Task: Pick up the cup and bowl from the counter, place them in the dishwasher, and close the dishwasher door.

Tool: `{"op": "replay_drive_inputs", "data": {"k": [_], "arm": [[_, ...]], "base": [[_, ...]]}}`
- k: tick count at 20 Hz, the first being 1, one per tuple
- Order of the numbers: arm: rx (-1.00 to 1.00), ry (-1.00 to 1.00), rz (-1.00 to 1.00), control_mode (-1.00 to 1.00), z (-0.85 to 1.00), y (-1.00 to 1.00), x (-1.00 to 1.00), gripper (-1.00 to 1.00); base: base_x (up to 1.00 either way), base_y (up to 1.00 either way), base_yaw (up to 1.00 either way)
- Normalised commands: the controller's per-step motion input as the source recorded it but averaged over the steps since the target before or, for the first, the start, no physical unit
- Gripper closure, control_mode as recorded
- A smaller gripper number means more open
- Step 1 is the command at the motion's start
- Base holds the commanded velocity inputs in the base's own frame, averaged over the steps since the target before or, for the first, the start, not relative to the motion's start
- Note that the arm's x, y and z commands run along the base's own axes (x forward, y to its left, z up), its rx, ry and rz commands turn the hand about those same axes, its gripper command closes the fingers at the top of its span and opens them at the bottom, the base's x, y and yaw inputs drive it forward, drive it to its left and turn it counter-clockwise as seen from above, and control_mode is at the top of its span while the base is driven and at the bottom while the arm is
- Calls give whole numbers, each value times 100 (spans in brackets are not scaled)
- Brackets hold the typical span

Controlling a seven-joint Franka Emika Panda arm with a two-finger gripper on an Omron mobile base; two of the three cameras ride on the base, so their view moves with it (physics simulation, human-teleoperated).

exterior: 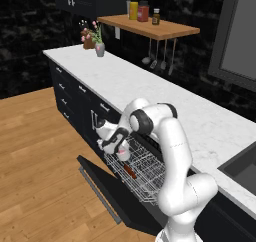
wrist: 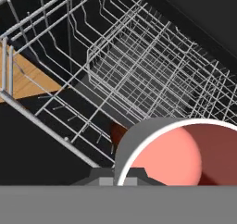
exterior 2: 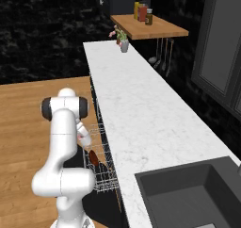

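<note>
My gripper (exterior: 119, 150) is shut on the cup (wrist: 178, 156), a white cup whose salmon-red inside faces the hand camera. I hold it low over the white wire rack (exterior: 145, 178) of the open dishwasher (exterior 2: 101, 163). From the right base camera the cup (exterior 2: 85, 138) shows just past the arm. The reddish-brown bowl (exterior: 130, 172) lies inside the rack, below and beside the cup, and the hand view shows a sliver of the bowl (wrist: 117, 133). The dishwasher door (exterior: 112, 188) hangs down, open over the wooden floor. The white marble counter (exterior: 150, 83) runs above it.
A grey vase with flowers (exterior: 99, 47) stands at the counter's far end. A wooden shelf (exterior: 150, 26) with jars hangs on the wall, utensils under it. A dark sink (exterior 2: 188, 194) is set into the near counter. Black drawer cabinets (exterior: 70, 93) flank the dishwasher.
</note>
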Motion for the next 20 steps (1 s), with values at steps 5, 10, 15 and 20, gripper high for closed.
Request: {"op": "replay_drive_inputs", "data": {"k": [5,10,15,20], "arm": [[-1,9,0,-100,-40,-13,2,100],[-3,3,0,-100,-47,-2,19,100],[-3,0,0,-100,-48,2,31,100],[0,2,0,-100,-41,2,2,100]], "base": [[0,0,0],[0,0,0],[0,0,0],[0,0,0]]}}
